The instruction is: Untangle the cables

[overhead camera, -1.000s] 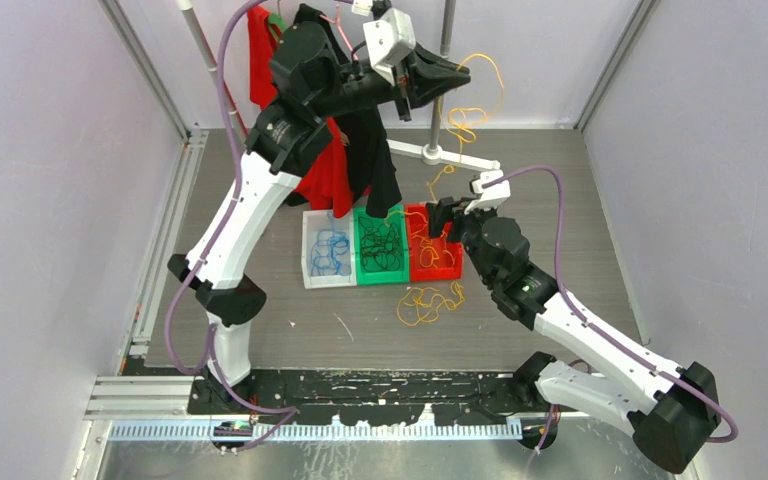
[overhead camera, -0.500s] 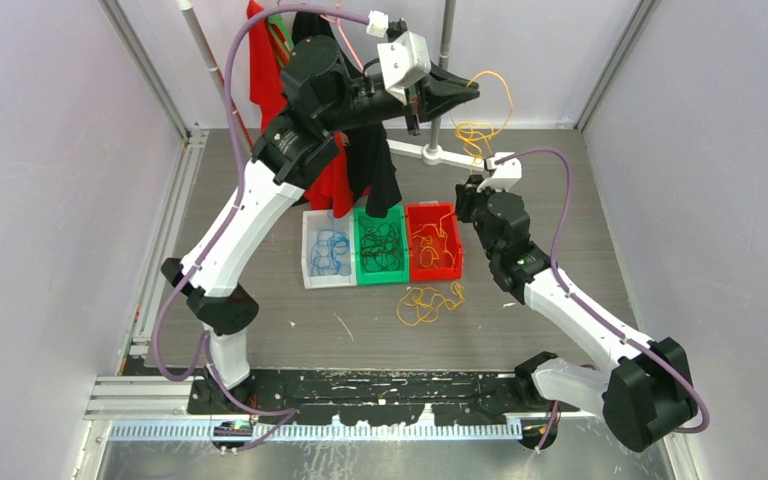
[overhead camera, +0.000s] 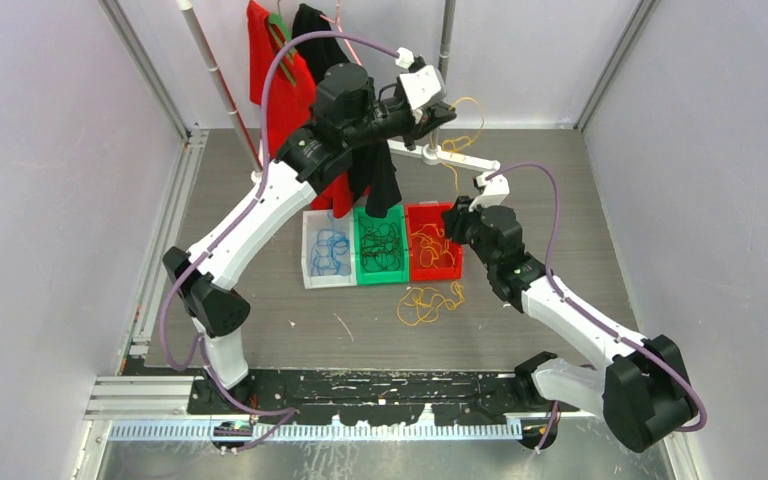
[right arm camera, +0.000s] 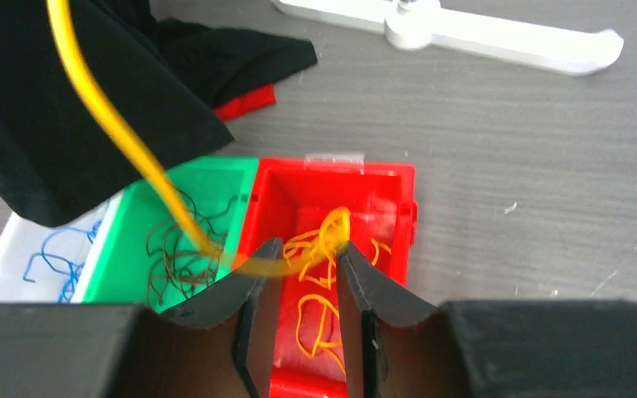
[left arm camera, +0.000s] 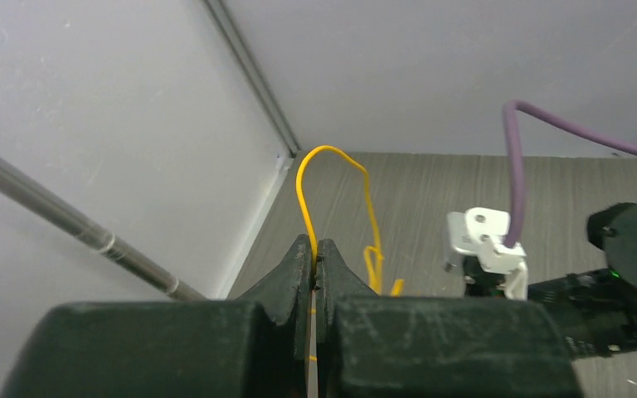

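Cable (left arm camera: 307,182) is being clamped in left gripper (left arm camera: 315,253) and straddled by parted jaws of right gripper (right arm camera: 303,265), red bin (right arm camera: 398,199) below it.

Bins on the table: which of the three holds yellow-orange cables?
The red bin, rightmost in the row; the green bin holds black cables, the white bin blue cables.

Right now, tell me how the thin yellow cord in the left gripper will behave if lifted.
Probably floppy: the thin yellow cord arches and droops from the shut left gripper. Likely light, held by one pinch. May drag: it runs between the right gripper's open fingers.
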`<act>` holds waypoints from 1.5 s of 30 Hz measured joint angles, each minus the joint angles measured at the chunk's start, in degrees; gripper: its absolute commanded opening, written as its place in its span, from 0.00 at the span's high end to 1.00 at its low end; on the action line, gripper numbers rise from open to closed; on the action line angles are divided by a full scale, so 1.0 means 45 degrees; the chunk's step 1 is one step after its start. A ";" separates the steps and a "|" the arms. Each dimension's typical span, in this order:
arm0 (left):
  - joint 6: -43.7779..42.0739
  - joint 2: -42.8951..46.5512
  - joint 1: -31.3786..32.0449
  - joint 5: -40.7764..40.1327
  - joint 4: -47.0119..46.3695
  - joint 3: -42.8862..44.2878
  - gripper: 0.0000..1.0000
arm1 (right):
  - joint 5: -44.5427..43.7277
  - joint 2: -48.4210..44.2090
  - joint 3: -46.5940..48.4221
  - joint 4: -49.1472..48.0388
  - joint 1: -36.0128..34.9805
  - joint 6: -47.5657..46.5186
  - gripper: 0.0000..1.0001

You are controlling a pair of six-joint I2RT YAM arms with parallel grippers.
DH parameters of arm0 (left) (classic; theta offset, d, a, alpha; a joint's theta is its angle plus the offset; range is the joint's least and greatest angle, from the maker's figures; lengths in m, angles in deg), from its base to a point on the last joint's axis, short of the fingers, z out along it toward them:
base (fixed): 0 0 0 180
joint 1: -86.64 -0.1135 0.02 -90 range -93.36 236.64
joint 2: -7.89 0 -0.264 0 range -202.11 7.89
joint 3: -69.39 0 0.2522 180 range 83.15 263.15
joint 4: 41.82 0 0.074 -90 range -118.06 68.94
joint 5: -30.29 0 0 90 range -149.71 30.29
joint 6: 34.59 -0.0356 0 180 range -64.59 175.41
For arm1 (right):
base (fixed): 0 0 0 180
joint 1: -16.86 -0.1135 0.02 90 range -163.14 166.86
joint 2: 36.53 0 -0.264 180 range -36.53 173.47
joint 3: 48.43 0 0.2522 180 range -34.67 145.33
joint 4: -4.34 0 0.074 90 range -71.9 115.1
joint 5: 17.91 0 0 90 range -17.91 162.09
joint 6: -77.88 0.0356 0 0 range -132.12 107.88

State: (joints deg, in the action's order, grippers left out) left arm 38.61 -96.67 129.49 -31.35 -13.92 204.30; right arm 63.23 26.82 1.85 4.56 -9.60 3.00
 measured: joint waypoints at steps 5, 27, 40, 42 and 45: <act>-0.0709 -0.0160 -0.0112 -0.0874 -0.0262 -0.0355 1.00 | 0.0204 -0.0491 -0.0670 0.0811 0.0000 0.0787 0.54; -0.3036 -0.1530 0.0160 -0.2948 0.4260 -0.1948 1.00 | -0.4867 -0.4473 -0.0447 0.7431 0.0015 0.5353 0.53; -0.2176 -0.2293 0.1214 -0.1797 0.6567 -0.1865 1.00 | -0.5931 -0.4512 -0.0442 0.8252 0.0087 0.6042 0.56; -0.2176 -0.2560 0.1535 -0.2084 0.6722 -0.1787 1.00 | -0.5984 -0.4595 -0.0442 0.8344 0.0097 0.6042 0.56; -0.2302 -0.3317 0.1909 -0.2822 0.6849 -0.1506 1.00 | -0.6062 -0.4896 -0.0442 0.8378 0.0141 0.6037 0.57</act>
State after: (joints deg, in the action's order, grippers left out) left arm 28.25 -111.60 138.08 -44.05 16.89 197.52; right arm 35.95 4.79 -0.14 42.26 -8.96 30.16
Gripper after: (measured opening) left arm 0.010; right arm 0.439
